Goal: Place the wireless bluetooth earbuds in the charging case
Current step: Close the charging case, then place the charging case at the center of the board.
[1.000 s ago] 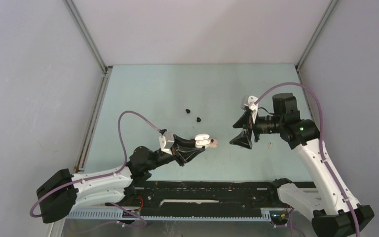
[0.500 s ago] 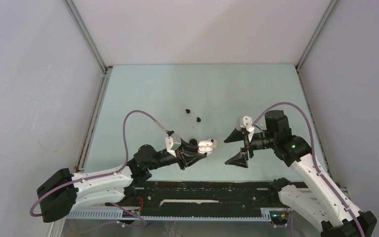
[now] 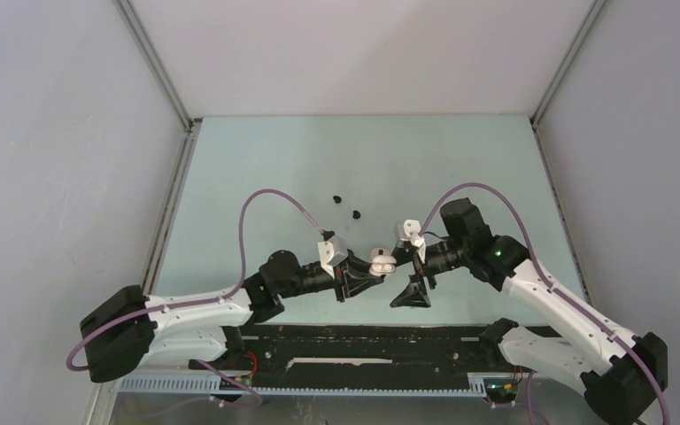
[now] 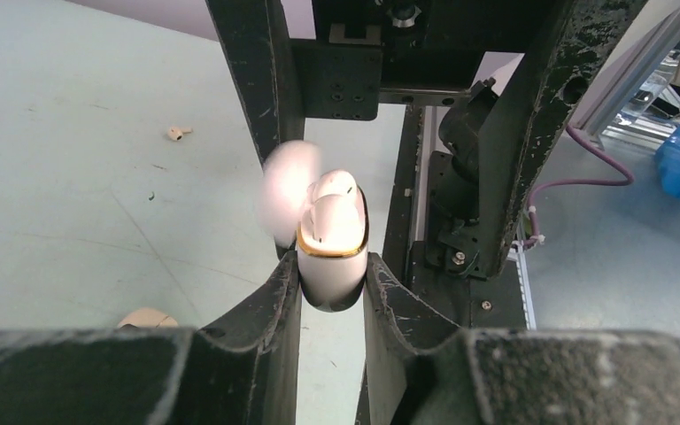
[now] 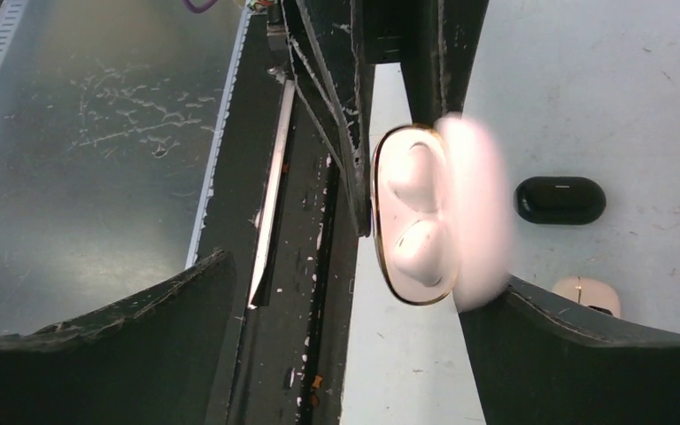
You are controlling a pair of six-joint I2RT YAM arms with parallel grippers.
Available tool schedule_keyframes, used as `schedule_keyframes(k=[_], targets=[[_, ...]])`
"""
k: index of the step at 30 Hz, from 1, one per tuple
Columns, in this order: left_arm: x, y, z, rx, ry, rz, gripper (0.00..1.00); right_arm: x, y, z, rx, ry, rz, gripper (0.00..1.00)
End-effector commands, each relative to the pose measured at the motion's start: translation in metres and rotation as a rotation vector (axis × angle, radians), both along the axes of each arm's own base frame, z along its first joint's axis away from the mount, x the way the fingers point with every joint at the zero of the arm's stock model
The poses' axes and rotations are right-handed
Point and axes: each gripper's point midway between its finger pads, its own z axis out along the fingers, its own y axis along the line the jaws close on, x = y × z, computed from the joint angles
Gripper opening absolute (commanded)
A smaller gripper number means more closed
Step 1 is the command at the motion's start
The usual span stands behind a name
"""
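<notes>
My left gripper [image 4: 332, 276] is shut on the lower body of a white charging case [image 4: 329, 257] with a gold rim, holding it above the table [image 3: 379, 262]. Two pale white earbuds [image 5: 412, 212] sit in its wells. Its open lid [image 5: 480, 212] shows blurred. My right gripper [image 5: 363, 270] stands open around the case, and its right finger [image 5: 584, 345] meets the lid's edge. Two black earbuds [image 3: 337, 198] [image 3: 356, 213] lie farther back on the table. One pale earbud [image 4: 175, 134] lies loose on the table.
A shut black case [image 5: 560, 199] and a cream case [image 5: 589, 295] lie on the pale green table [image 3: 266, 168] beyond the held case. The black rail [image 3: 363, 341] with the arm bases runs along the near edge. Grey walls enclose the sides and back.
The left arm has carried the case to the right. The right arm has swung left and nearer, opened its jaws wider, and now straddles the case.
</notes>
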Motion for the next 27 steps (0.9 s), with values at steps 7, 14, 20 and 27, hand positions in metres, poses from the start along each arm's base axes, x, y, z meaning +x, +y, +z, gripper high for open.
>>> schedule_keyframes(k=[7, 14, 20, 27], targets=[[0.001, -0.011, 0.015, -0.055, -0.023, -0.019, 0.0, 0.006, 0.0, 0.031, 0.063, -0.15, -0.005, 0.91], [0.009, -0.012, 0.008, -0.046, 0.009, 0.019, 0.0, 0.033, -0.007, 0.029, 0.027, -0.178, -0.139, 0.89], [0.042, 0.002, -0.008, -0.033, 0.119, 0.216, 0.0, 0.077, -0.022, 0.027, 0.001, -0.181, -0.344, 0.89], [0.105, 0.056, -0.046, 0.013, 0.344, 0.617, 0.01, 0.121, -0.051, 0.025, -0.026, -0.197, -0.611, 0.9]])
